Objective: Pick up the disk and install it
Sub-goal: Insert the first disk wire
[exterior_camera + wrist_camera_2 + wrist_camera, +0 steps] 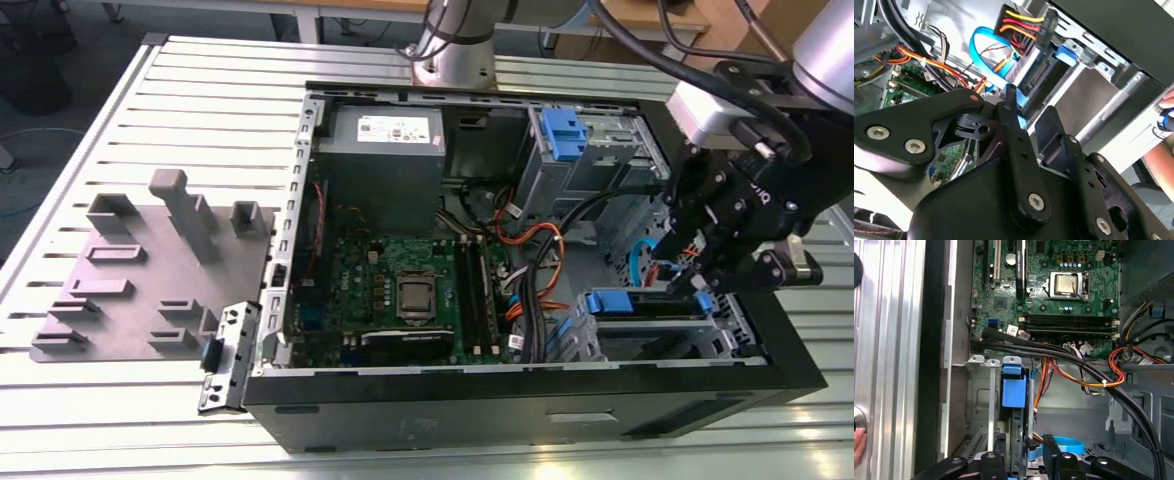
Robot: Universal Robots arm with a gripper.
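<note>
Black claw (1024,446), fingers apart, straddles the exposed edge of the blue-railed silver disk (1014,390) seated in the grey metal drive cage (979,400); clearance shows beside one finger.

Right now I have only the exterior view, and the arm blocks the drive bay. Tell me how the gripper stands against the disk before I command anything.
Observer: In the first wrist view the gripper is open. Its fingers sit either side of the disk, with a gap beside one of them.
Operator: Report any cables near it.
Observer: A blue cable loops right beside that finger, next to the disk's near end.
Operator: Check outside the case too.
Observer: A person's hand is over the slotted table, beside the case.
</note>
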